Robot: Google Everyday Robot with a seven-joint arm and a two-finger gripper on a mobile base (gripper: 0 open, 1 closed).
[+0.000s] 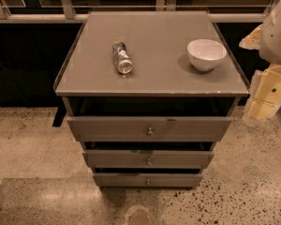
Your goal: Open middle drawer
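- Bottle (122, 57) where?
- Lying left on the cabinet (159, 36) top. Below sits the middle drawer (148, 159), between two other fronts; bowl (206, 54) upright to the right.
- Gripper (267, 95)?
- Far right, beside the cabinet, well apart from the drawer; open.

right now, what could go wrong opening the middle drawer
1. The gripper sits off the right side of the cabinet, far from the middle drawer. Its knob lines up with near-identical ones on the top drawer and bottom drawer, so a wrong grab is possible.
2. The top drawer juts out above, crowding the approach.
3. The bottle lies on its side on the cabinet; a jolt might roll it.
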